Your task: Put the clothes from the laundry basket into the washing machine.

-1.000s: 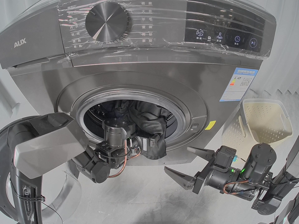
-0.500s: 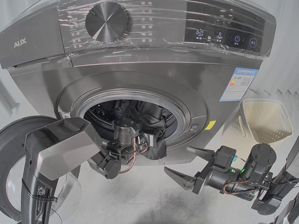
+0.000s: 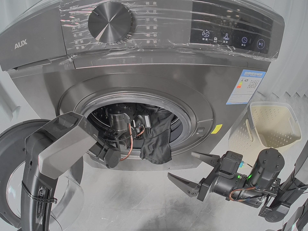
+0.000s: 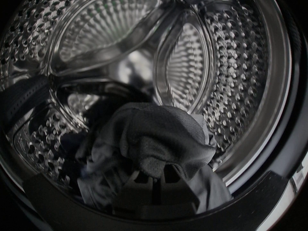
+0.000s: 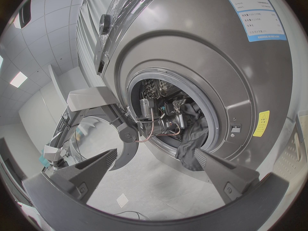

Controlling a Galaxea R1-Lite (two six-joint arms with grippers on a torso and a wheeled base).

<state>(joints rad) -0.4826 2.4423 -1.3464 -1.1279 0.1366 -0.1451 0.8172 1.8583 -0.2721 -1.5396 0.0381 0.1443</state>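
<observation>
Inside the drum (image 4: 237,64) of the washing machine (image 3: 154,77), the left tool (image 4: 156,185) sits low, close to the front opening. A dark garment (image 4: 160,138) is bunched directly over its tip. The cloth covers that tip, and this tool is clamped on the garment. Beyond the tool, the perforated steel wall and the raised ribs of the drum curve away. More dark cloth lies low in the drum, just beside and beneath the tool.

In the head view the left arm goes in through the round port ring (image 3: 187,113). To the right of that arm's wrist, one end of the garment hangs out over the ring's lower edge and down the front panel. The garment is therefore partly in the drum and partly outside it.

The right tool (image 3: 180,164) hangs outside the machine, low in front of the panel, over the grey floor (image 3: 144,199). The port ring is above it and to its left. Its two dark pointed fingers (image 3: 186,183) stand wide apart with nothing between them. In its own wrist view, the hanging end of the garment lies ahead of it, near one fingertip but not touching.

The cream laundry basket (image 3: 272,125) stands to the right of the right tool, beside the machine's corner. The machine's door (image 3: 9,158) stands swung open beyond the left arm, well apart from the right tool.
</observation>
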